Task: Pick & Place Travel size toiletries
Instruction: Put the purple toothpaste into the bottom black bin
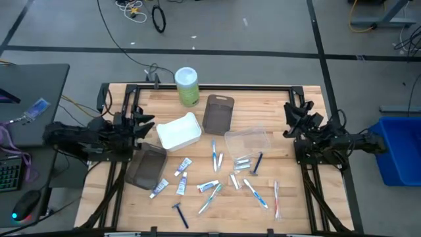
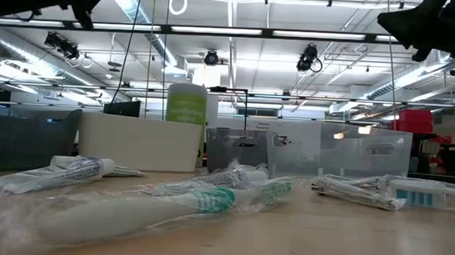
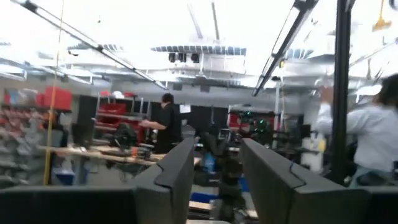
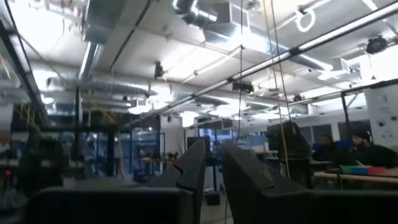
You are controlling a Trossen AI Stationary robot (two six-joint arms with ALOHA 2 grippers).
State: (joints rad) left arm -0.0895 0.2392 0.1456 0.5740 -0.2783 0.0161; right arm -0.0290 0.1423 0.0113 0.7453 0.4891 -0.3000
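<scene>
Both grippers are moving high over the table's sides in the high view: the left gripper (image 1: 146, 125) is at the left edge beside the white tray (image 1: 178, 131), and the right gripper (image 1: 294, 115) is at the right edge, each with fingers parted and holding nothing. The travel size toiletries (image 1: 217, 178) are lying scattered on the wooden table (image 1: 296, 204) in front of the trays; a dark razor (image 1: 179, 214) is lying near the front edge. The white tray, the brown tray (image 1: 146, 166) and the second brown tray (image 1: 218, 114) are looking empty, as is the clear tray (image 1: 247, 140). A green canister (image 1: 187, 86) is standing at the back. In the low view, wrapped toothbrushes (image 2: 170, 202) are lying closest, with the trays behind them. In the left wrist view, the fingers (image 3: 177, 177) are standing apart, with people in the room beyond. In the right wrist view, the fingers (image 4: 193, 168) are showing a narrow gap.
</scene>
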